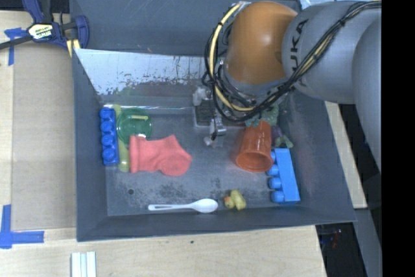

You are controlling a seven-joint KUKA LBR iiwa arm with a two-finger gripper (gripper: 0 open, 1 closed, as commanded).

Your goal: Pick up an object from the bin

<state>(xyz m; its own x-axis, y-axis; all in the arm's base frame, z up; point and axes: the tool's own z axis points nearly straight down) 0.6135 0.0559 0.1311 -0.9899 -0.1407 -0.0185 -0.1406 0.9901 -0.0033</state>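
My gripper (212, 133) hangs below the arm's wrist near the middle of the bin, over bare floor. An orange cup (254, 146) lies on its side just to its right, mouth toward the front. To the left, a short way off, a pink sock (159, 156) lies crumpled. Neither thing touches the gripper, and I see nothing held in it.
A long blue brick (284, 176) lies by the right wall beside the cup. A white spoon (185, 207) and a small yellow thing (235, 200) lie at the front. A green cup (134, 126) and a blue brick (108, 135) sit at the left wall.
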